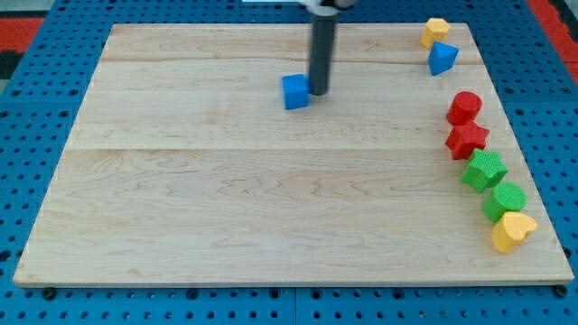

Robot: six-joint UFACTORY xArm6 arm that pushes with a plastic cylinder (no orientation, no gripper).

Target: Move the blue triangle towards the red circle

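The blue triangle [442, 58] lies near the view's top right, just below a yellow block [434, 32]. The red circle [464, 106] lies below it along the right side, a short gap apart. My tip [318, 93] stands near the top middle of the board, touching the right side of a blue cube [295, 91]. The tip is far to the left of the blue triangle and the red circle.
Down the right edge below the red circle lie a red star-like block [467, 140], a green star-like block [484, 170], a green round block [504, 199] and a yellow heart [513, 230]. The wooden board [226, 208] rests on a blue pegboard.
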